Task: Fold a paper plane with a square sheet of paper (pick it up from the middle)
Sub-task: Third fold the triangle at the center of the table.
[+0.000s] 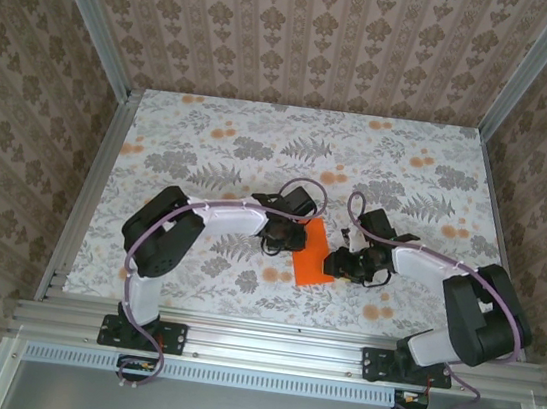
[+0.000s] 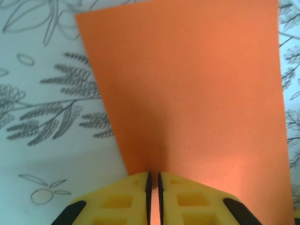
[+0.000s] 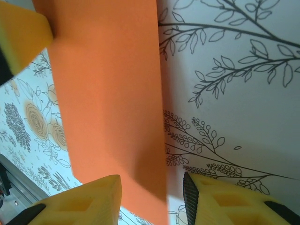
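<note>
Wallpapered walls [image 1: 307, 27] close in a table under a grey floral cloth [image 1: 263, 133]. At its middle, between my two grippers, sits the sheet [image 1: 312, 255]: plain bright orange, thin, matte and straight-edged, reading from above as a narrow slanted strip. I judge it almost weightless and limp, apt to droop away from any pinch and to slide on the smooth cloth. It will also keep every crease or dent I give it. The best hold looks like a shallow bite on an edge near its midpoint, not at a corner. My left gripper [image 2: 153, 180] has its moulded yellow fingers drawn to a hairline slit, over the sheet by its left long edge. My right gripper [image 3: 150, 180] has its fingers apart, with the sheet's long edge running between them and bare cloth beside it, and it clamps nothing. Whether the sheet is single or already doubled I cannot tell.
</note>
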You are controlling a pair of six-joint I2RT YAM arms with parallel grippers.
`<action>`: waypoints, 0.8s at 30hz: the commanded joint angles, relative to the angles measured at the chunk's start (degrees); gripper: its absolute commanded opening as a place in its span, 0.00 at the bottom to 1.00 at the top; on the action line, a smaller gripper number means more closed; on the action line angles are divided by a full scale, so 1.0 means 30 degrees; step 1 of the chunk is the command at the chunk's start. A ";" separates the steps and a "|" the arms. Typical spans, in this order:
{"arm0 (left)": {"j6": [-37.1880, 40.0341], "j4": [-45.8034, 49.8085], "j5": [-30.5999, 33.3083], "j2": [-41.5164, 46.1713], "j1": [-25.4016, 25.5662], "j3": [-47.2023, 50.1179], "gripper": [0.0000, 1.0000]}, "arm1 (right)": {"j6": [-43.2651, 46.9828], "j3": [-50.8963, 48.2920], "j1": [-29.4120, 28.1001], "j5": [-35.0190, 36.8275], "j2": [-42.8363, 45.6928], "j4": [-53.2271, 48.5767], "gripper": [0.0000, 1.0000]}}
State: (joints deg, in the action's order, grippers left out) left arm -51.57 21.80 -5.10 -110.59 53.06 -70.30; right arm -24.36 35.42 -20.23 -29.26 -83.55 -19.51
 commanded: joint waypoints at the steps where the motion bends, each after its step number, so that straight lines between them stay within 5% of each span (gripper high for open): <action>1: 0.0810 0.0835 -0.0270 -0.0718 -0.0126 -0.0522 0.15 | -0.0096 -0.0052 0.0036 -0.0562 -0.0335 -0.0002 0.41; 12: 0.1304 0.0937 -0.0585 -0.0942 -0.0144 -0.0706 0.15 | -0.1851 -0.0731 0.0049 -0.2911 -0.0096 0.2699 0.40; 24: 0.1889 0.1367 -0.0720 -0.1062 -0.0123 -0.0966 0.16 | -0.0948 0.1074 0.0625 -0.1676 -0.1675 0.1545 0.41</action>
State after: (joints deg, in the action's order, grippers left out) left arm -47.70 22.61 -6.42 -111.72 52.80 -71.75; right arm -28.47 36.60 -19.22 -34.89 -87.15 -13.13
